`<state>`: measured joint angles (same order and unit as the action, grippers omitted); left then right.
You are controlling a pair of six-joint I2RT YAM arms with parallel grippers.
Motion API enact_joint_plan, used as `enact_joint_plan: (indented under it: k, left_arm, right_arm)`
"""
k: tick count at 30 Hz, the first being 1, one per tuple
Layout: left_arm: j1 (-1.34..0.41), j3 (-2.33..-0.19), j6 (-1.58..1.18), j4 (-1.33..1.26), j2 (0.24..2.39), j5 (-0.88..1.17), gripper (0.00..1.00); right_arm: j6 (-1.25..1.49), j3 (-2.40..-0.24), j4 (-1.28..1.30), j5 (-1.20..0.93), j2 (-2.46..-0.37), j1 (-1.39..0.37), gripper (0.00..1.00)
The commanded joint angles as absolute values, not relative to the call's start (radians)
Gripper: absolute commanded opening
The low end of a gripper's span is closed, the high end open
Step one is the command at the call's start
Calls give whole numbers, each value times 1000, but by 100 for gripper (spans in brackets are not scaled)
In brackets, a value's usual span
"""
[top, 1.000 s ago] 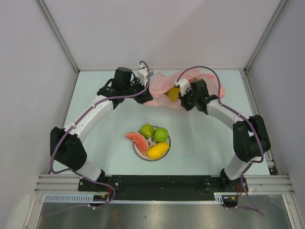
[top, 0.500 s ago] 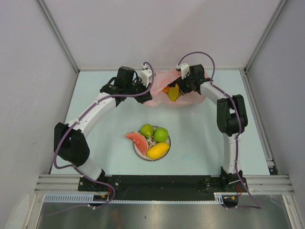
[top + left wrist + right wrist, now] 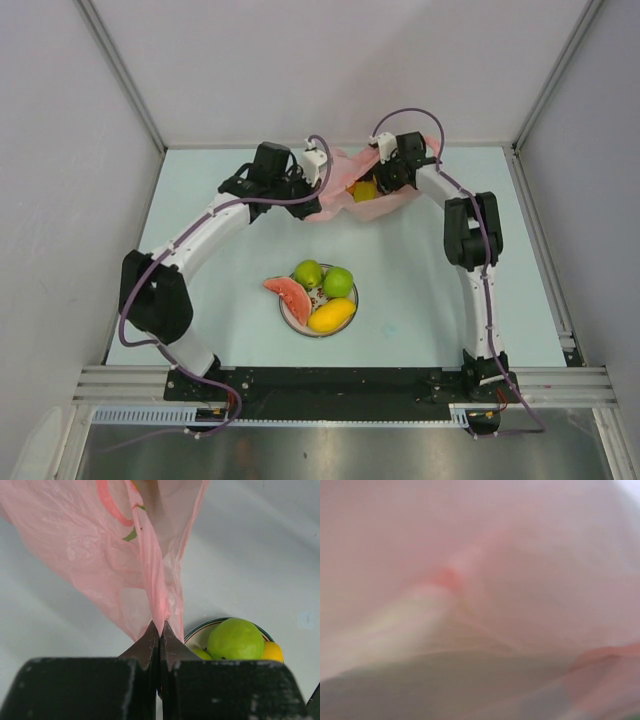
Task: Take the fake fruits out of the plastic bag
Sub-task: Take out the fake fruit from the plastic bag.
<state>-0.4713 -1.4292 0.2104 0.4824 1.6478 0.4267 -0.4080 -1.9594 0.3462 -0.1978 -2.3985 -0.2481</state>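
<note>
The pink plastic bag [image 3: 340, 208] lies at the back of the table, its edge lifted. My left gripper [image 3: 321, 180] is shut on a pinched fold of that bag [image 3: 150, 570], with both fingertips [image 3: 159, 626] closed together on the film. My right gripper [image 3: 380, 178] is pushed into the bag's mouth, next to a yellow-orange fake fruit [image 3: 362, 192] that shows inside. The right wrist view is only blurred pink film, so its jaws are hidden. Other fake fruits rest on the plate: a watermelon slice [image 3: 286, 294], two green fruits [image 3: 339, 281] and a yellow one [image 3: 332, 315].
The round plate [image 3: 283, 312] sits mid-table in front of both arms; its rim [image 3: 199, 630] and a green fruit [image 3: 235, 639] show in the left wrist view. Grey walls close in the table on three sides.
My right arm has stretched toward the back and its gripper has gone deeper into the bag. My left gripper has shifted slightly right, still holding the bag.
</note>
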Motion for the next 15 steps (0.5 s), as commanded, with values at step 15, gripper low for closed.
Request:
enact_joint_plan:
  k: [15]
  left_arm:
    - [-445, -1554, -52, 367, 1668, 502, 0]
  right_arm:
    - [-241, -1560, 245, -848, -1751, -236, 44]
